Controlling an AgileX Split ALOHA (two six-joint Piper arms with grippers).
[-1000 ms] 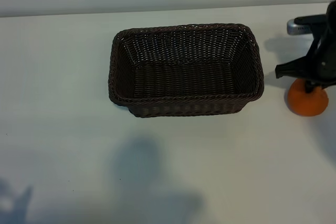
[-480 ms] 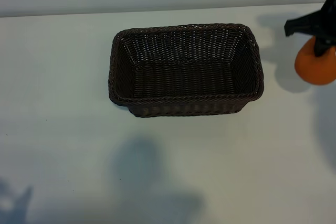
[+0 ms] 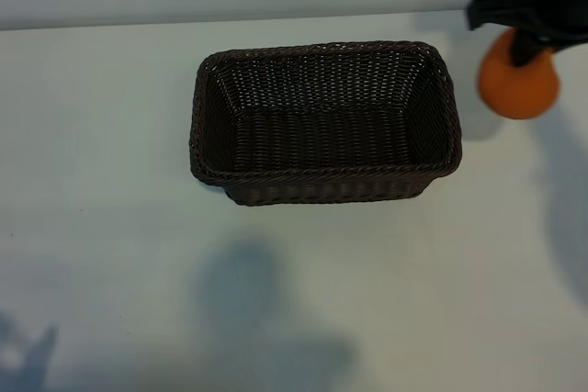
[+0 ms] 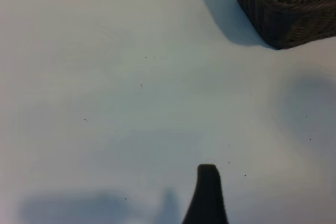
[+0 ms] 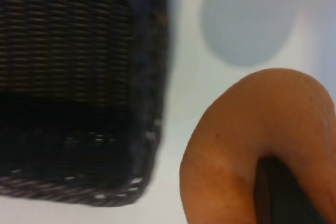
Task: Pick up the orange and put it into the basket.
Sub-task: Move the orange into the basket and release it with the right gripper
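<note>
The orange hangs in the air just past the right end of the basket, level with its far corner. My right gripper is shut on the fruit from above. In the right wrist view the orange fills the near corner with a dark finger pressed into it, and the basket wall lies beside it. The basket is a dark brown wicker one with nothing inside. One dark finger of my left gripper shows over bare table, holding nothing, with a basket corner far off.
The basket sits on a white table. The table's far edge runs just behind the basket. Soft arm shadows fall on the near part of the surface.
My right gripper has lifted the orange off the table and carried it away from the near side and a little left, closer to the basket's far right corner. The left arm has not moved.
</note>
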